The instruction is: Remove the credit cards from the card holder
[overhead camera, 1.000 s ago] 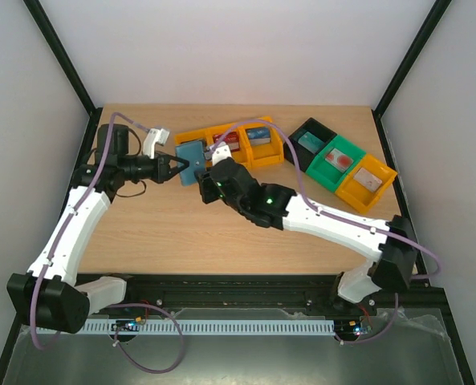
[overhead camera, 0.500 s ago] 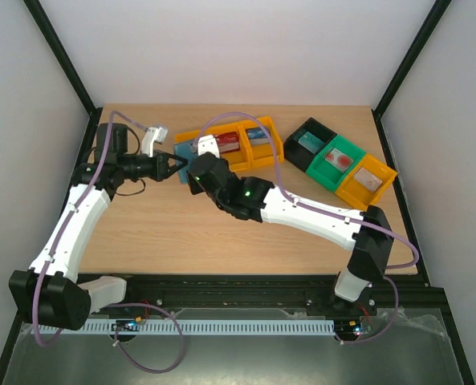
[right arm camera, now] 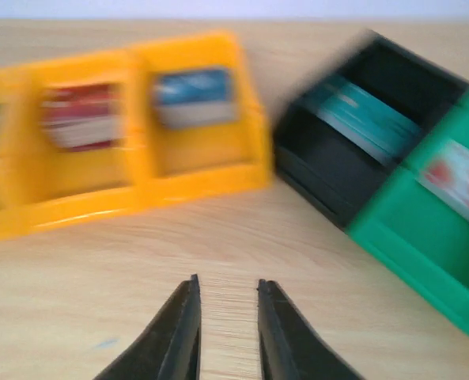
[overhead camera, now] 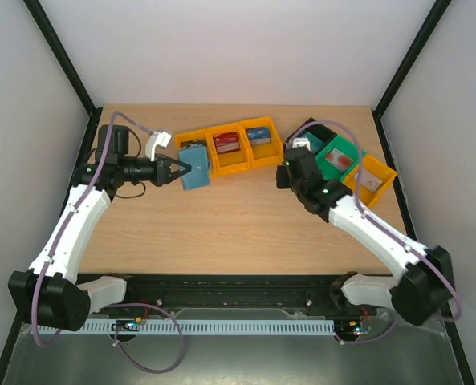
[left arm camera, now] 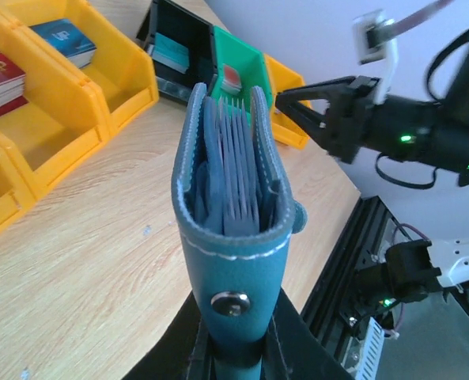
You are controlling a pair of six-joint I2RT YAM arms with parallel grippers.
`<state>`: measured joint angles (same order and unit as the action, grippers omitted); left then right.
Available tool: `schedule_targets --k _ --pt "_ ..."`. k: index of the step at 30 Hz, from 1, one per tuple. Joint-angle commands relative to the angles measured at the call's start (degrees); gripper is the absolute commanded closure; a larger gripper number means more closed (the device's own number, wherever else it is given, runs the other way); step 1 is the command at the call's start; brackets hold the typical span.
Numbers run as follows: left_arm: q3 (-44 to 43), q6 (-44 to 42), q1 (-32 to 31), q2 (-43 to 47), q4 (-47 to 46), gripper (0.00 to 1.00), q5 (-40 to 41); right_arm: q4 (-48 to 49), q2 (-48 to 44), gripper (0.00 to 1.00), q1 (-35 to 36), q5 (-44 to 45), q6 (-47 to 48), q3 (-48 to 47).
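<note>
My left gripper (overhead camera: 181,169) is shut on the spine end of the teal-blue card holder (overhead camera: 194,172), holding it above the table in front of the yellow bins. In the left wrist view the card holder (left arm camera: 230,237) stands edge-on out of that gripper (left arm camera: 232,348), fanned open with grey-blue sleeves (left arm camera: 236,166) showing; I cannot make out single credit cards in them. My right gripper (overhead camera: 289,163) hovers over the table near the black bin, far from the holder. Its jaws (right arm camera: 226,285) stand a narrow gap apart with only wood between them.
Three joined yellow bins (overhead camera: 231,164) hold a red card (overhead camera: 226,142) and a blue one (overhead camera: 258,134). To the right, a black bin (overhead camera: 304,128) holds a teal card, a green bin (overhead camera: 346,147) a red-and-white card, an orange bin (overhead camera: 356,195) a pale card.
My right arm was reaching into the card holder; it has swung away to the right, over by the black bin. The left gripper keeps its hold on the card holder.
</note>
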<state>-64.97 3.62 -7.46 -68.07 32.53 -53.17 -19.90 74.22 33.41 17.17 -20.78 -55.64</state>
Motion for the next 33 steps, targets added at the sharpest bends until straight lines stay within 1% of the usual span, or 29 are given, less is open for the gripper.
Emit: schedule_targets --k 1,3,4,5,6,8,10,15,18,22,29,31,32,33 --pt "-1.7 -3.1 -0.2 0.7 1.3 0.98 -6.4 5.0 -8.0 0.67 1.5 -28.0 8.9 -1.7" --pt "-2.5 -6.0 -0.3 0.5 3.9 0.98 -10.6 8.0 -8.8 0.47 1.5 -46.3 9.8 -2.8" --pt "-3.2 -8.3 -0.5 0.4 5.9 0.98 -13.0 10.4 -9.0 0.42 1.5 -56.2 9.1 -3.0" --pt "-4.3 -11.5 -0.6 0.2 8.5 0.98 -15.7 13.7 -9.2 0.38 1.5 -61.2 7.7 -3.0" --pt "-5.5 -15.1 -0.8 0.0 11.7 0.98 -18.3 17.0 -9.4 0.37 1.5 -63.9 6.0 -2.9" --pt "-8.6 -22.6 -1.2 -0.2 18.3 0.98 -22.0 22.0 -9.7 0.35 1.5 -66.2 3.1 -2.9" --pt "-10.6 -26.6 -1.9 -0.4 21.6 0.98 -23.4 25.0 -9.0 0.35 1.5 -68.5 1.3 -3.6" --pt "-10.9 -26.3 -4.2 -1.5 21.4 0.98 -23.3 27.5 -7.2 0.36 3.4 -69.8 0.5 -4.8" --pt "-10.9 -26.7 -5.1 -2.1 21.5 0.98 -24.0 29.3 -6.4 0.38 4.6 -70.0 0.4 -4.5" --pt "-11.3 -28.7 -5.1 -2.2 23.3 0.98 -24.8 27.9 -5.0 0.44 5.9 -70.1 2.0 -5.5" --pt "-11.8 -34.4 -5.1 -1.9 27.6 0.98 -25.5 24.1 -4.9 0.44 6.9 -70.8 5.5 -7.3" --pt "-11.6 -34.4 -5.1 -2.0 27.6 0.98 -25.4 24.5 -4.9 0.4 7.3 -71.7 5.4 -7.3" --pt "-11.7 -34.4 -5.1 -2.1 27.4 0.98 -25.4 24.5 -4.7 0.36 7.8 -72.0 5.5 -7.4" --pt "-11.5 -34.1 -5.1 -2.1 27.1 0.98 -25.3 24.4 -4.4 0.28 8.5 -72.3 5.7 -7.4"
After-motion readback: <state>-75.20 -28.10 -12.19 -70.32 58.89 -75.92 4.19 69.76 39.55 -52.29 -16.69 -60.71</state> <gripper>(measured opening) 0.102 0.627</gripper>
